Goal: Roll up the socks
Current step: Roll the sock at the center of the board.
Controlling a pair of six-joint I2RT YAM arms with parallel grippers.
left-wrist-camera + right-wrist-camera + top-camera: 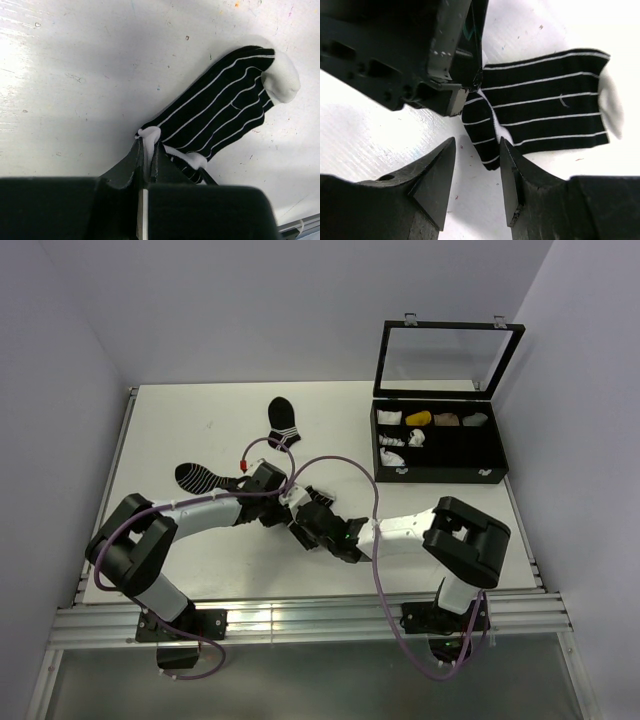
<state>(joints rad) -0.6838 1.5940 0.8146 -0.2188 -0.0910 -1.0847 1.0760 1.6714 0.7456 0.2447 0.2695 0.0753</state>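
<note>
Left gripper pinches the near end of a black, white-striped, white-toed fabric sock — flat, no roll yet; right gripper hangs spread beside it — rolling seemingly all ahead.

1. The striped sock is black with thin white lines along its length and a white toe.
2. A second sock is black with fine white stripes.
3. A third sock is black with white bands at one end.
4. The table is white and faintly speckled.
5. The case is black.
6. The cables are purple.
</note>
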